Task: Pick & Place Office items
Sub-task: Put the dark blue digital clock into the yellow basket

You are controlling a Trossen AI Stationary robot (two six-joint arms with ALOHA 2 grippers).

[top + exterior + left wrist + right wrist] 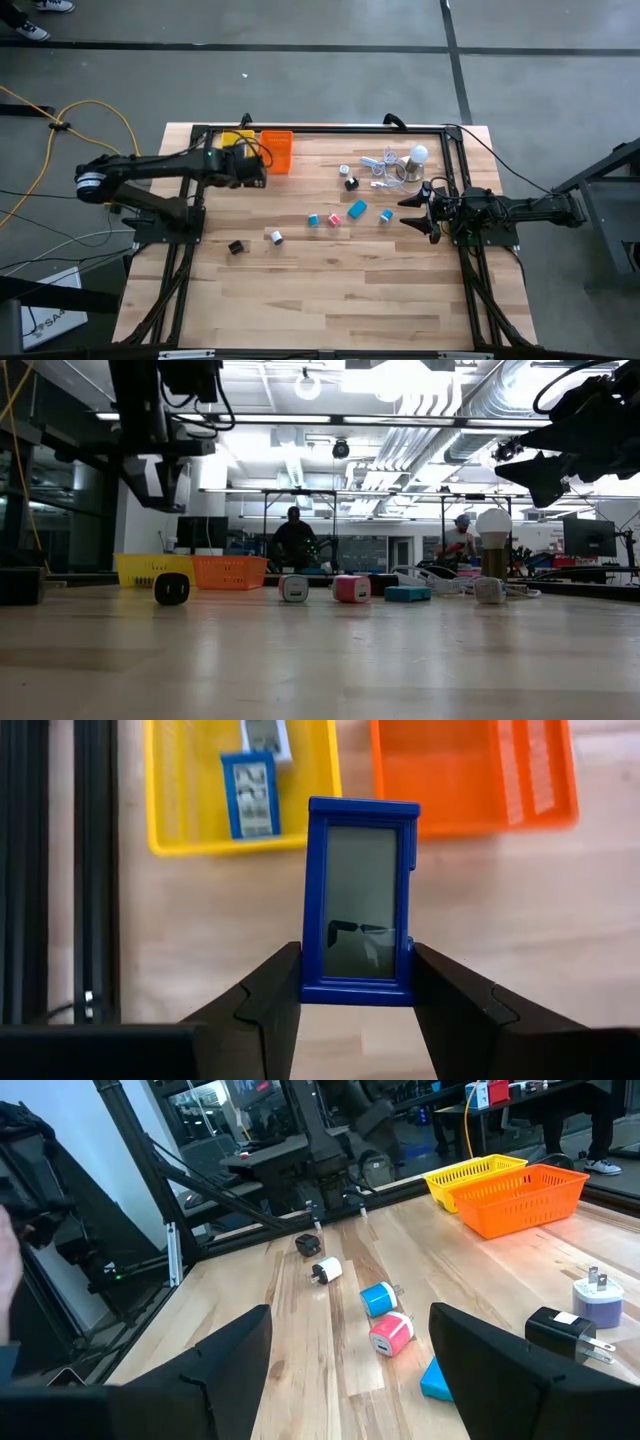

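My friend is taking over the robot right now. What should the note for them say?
Left gripper: shut on a blue-framed rectangular display piece, above the table near the yellow plastic basket.
Right gripper: open, empty, waiting at the table's right side.
Done: two similar pieces lie in the yellow basket; the orange plastic basket looks empty.
Left: drop the held piece; the small blue, pink, white and black pieces scattered on the wooden table remain.

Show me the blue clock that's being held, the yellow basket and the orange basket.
blue clock [362, 900], left wrist view, middle of its grey screen
yellow basket [152, 795], left wrist view, its side wall
orange basket [470, 780], left wrist view, its bare floor
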